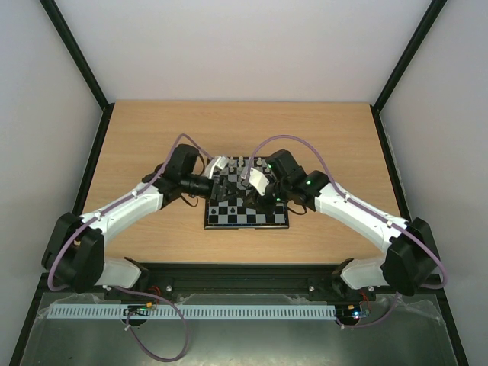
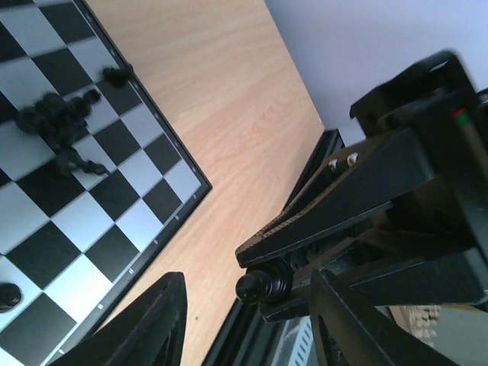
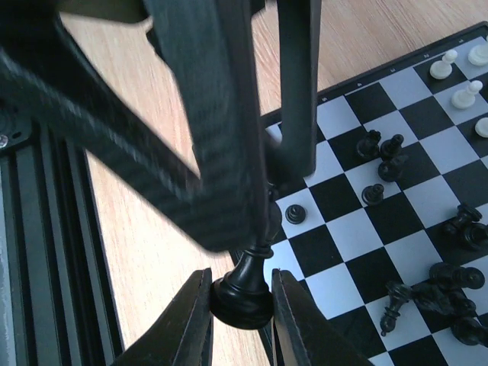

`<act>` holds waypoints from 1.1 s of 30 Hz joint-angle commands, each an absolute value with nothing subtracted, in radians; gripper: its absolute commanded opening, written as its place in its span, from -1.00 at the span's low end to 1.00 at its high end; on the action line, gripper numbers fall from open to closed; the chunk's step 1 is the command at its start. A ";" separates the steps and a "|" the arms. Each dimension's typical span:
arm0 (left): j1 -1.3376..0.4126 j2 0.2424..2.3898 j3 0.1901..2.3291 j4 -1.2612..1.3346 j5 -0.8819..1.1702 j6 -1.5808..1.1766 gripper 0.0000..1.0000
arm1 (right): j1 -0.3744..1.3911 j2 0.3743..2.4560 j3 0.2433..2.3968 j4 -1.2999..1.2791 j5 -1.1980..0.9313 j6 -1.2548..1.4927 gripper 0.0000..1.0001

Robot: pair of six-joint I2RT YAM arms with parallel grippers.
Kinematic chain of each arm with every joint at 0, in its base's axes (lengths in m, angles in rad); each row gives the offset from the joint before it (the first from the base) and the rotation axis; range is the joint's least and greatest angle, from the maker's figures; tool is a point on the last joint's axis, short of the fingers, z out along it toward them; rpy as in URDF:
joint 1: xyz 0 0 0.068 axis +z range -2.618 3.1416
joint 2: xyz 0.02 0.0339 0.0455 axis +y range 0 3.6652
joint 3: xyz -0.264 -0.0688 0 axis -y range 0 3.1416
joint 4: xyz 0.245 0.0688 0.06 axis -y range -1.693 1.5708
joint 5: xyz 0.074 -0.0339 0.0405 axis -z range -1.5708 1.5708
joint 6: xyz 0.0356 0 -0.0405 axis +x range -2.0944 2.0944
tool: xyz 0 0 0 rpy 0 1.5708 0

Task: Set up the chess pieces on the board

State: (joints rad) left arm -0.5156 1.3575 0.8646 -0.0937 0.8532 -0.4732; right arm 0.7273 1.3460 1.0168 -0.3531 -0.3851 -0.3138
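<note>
Two arms, the left arm (image 1: 130, 204) and the right arm (image 1: 358, 213), reach from the near edge of the desk (image 1: 152, 137) and meet over the board (image 1: 244, 219). The board lies about the middle of the desk, a little toward 6 o'clock.

Nearest in the right wrist view, the right fingers (image 3: 191, 328) are pinched on the round base of one black chess piece (image 3: 244, 286), which hangs in the air over the board's rim. Which square lies under it cannot be told. Its upper part is hidden there behind the blurred black bars of the other arm.

The left wrist view shows the piece's round head poking out from the right arm's black fingers. The left fingers (image 2: 152, 328) stand spread, one on each side of that head, with a gap showing on both sides and no contact.

Farther out on the board, in the right wrist view, two small black pawns (image 3: 296, 213) stand upright near the centre, each on its own square. A tight group of black pieces (image 3: 383, 151) stands at 2 o'clock of them. A heap of fallen black pieces (image 3: 450, 293) lies toward 4 o'clock, several touching one another. At the far 1 o'clock corner, a few white pieces (image 3: 465, 95) stand upright close to the rim.
</note>
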 commanded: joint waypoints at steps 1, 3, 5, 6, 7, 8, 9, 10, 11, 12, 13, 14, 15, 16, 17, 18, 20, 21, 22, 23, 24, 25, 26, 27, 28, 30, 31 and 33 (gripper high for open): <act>-0.544 1.381 0.884 -0.134 0.906 -0.439 -0.09 | 0.725 1.321 1.011 -0.372 -0.446 -0.337 -0.67; -0.548 1.390 0.885 -0.135 0.909 -0.435 -0.16 | 0.725 1.320 1.010 -0.373 -0.447 -0.339 -0.67; -0.550 1.395 0.886 -0.134 0.917 -0.433 -0.28 | 0.725 1.318 1.011 -0.375 -0.449 -0.340 -0.67; -0.551 1.398 0.887 -0.133 0.922 -0.433 -0.35 | 0.726 1.318 1.011 -0.375 -0.449 -0.341 -0.67; -0.550 1.401 0.885 -0.132 0.926 -0.431 -0.39 | 0.726 1.318 1.011 -0.376 -0.449 -0.341 -0.67; -0.550 1.402 0.885 -0.132 0.929 -0.431 -0.43 | 0.725 1.318 1.011 -0.377 -0.449 -0.340 -0.67; -0.551 1.402 0.884 -0.131 0.930 -0.431 -0.47 | 0.725 1.319 1.010 -0.378 -0.449 -0.340 -0.67; -0.550 1.401 0.882 -0.129 0.931 -0.431 -0.52 | 0.725 1.319 1.010 -0.379 -0.448 -0.341 -0.67; -0.550 1.401 0.882 -0.128 0.931 -0.430 -0.54 | 0.725 1.319 1.010 -0.379 -0.448 -0.342 -0.67; -0.550 1.401 0.881 -0.127 0.930 -0.430 -0.55 | 0.726 1.319 1.010 -0.380 -0.450 -0.342 -0.67; -0.550 1.401 0.880 -0.126 0.931 -0.429 -0.56 | 0.725 1.319 1.008 -0.382 -0.451 -0.343 -0.67; -0.551 1.401 0.879 -0.126 0.931 -0.429 -0.56 | 0.726 1.319 1.010 -0.382 -0.453 -0.343 -0.67; -0.550 1.401 0.878 -0.125 0.931 -0.430 -0.57 | 0.725 1.320 1.011 -0.385 -0.455 -0.346 -0.67; -0.550 1.402 0.877 -0.124 0.929 -0.431 -0.54 | 0.725 1.320 1.011 -0.386 -0.458 -0.347 -0.66; -0.551 1.403 0.877 -0.122 0.924 -0.434 -0.46 | 0.725 1.319 1.012 -0.388 -0.462 -0.349 -0.67; -0.551 1.402 0.875 -0.116 0.924 -0.437 -0.43 | 0.725 1.319 1.012 -0.389 -0.464 -0.351 -0.67; -0.550 1.401 0.870 -0.098 0.930 -0.449 -0.43 | 0.725 1.319 1.012 -0.393 -0.470 -0.353 -0.66; -0.550 1.400 0.866 -0.086 0.935 -0.455 -0.47 | 0.725 1.318 1.012 -0.395 -0.471 -0.354 -0.66; -0.551 1.398 0.862 -0.071 0.940 -0.464 -0.52 | 0.725 1.319 1.011 -0.396 -0.471 -0.355 -0.66; -0.550 1.396 0.858 -0.058 0.946 -0.471 -0.57 | 0.724 1.320 1.010 -0.396 -0.471 -0.356 -0.66; -0.550 1.394 0.855 -0.046 0.950 -0.478 -0.62 | 0.725 1.319 1.009 -0.396 -0.470 -0.357 -0.66; -0.550 1.393 0.853 -0.040 0.953 -0.481 -0.68 | 0.725 1.319 1.008 -0.397 -0.470 -0.357 -0.66; -0.551 1.392 0.852 -0.037 0.956 -0.483 -0.73 | 0.726 1.319 1.006 -0.396 -0.468 -0.357 -0.66; -0.551 1.391 0.852 -0.035 0.957 -0.482 -0.79 | 0.725 1.319 1.006 -0.396 -0.467 -0.357 -0.66; -0.551 1.389 0.850 -0.033 0.959 -0.482 -0.84 | 0.725 1.319 1.006 -0.395 -0.464 -0.358 -0.66; -0.550 1.386 0.850 -0.033 0.958 -0.479 -0.93 | 0.725 1.319 1.007 -0.393 -0.454 -0.352 -0.62; -0.551 1.385 0.851 -0.036 0.956 -0.477 -0.96 | 0.725 1.318 1.008 -0.393 -0.442 -0.347 -0.53; -0.550 1.379 0.858 -0.051 0.937 -0.470 -0.96 | 0.725 1.312 1.006 -0.396 -0.409 -0.339 -0.29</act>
State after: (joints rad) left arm -0.5480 1.3949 0.8593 -0.0574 0.9360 -0.4789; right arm 0.7273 1.3392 1.0168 -0.3626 -0.4400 -0.3424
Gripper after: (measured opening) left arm 0.089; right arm 0.271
